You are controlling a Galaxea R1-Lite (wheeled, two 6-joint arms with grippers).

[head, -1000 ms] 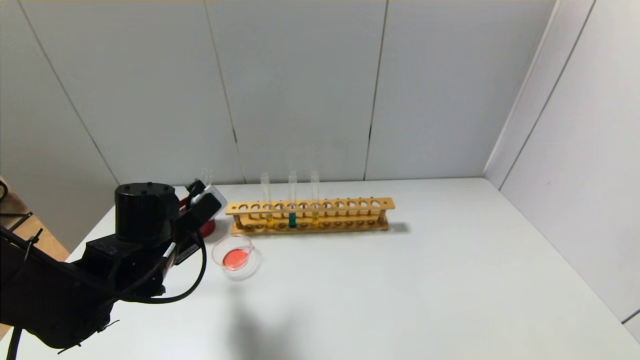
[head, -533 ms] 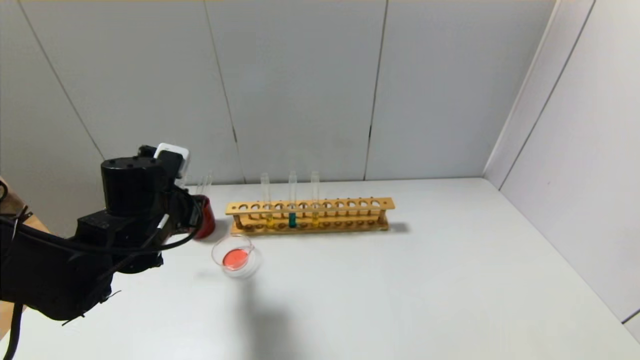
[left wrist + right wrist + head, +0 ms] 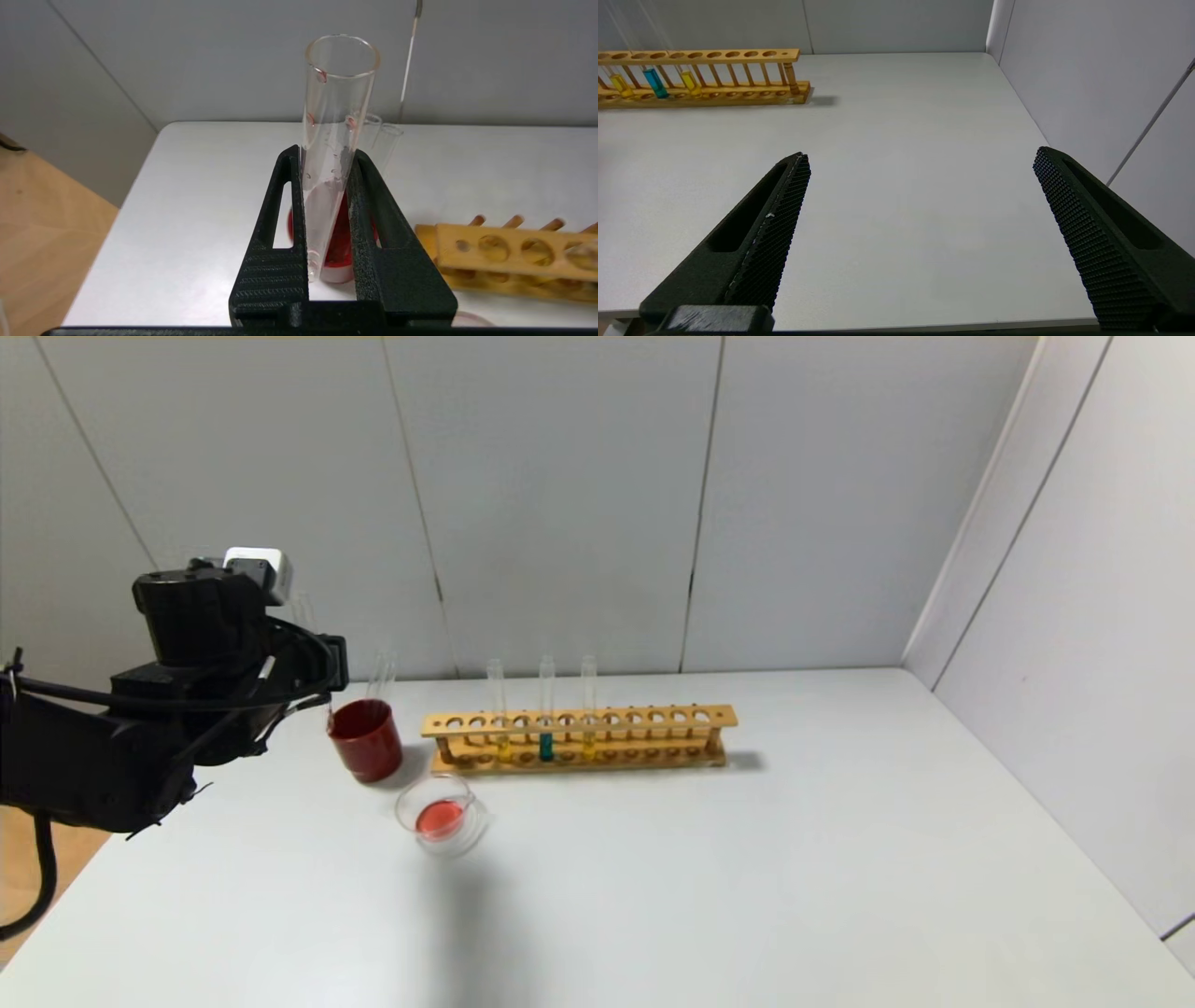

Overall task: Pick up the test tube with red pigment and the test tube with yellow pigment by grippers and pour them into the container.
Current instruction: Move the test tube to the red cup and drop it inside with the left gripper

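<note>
Left gripper: upper left of the head view, risen from low beside the dish a second ago; clamped on the thin clear glass test tube, now upright and drained, red traces only.
Tube position: above the dark red cup, mid-left.
Shallow clear glass dish: centre-left, holds red liquid.
Wooden rack: two yellow tubes and a teal one.
Right gripper: spread wide, idle over bare table.
Meaning: red pour appears finished; discarding into cup likely, yellow remains.
</note>
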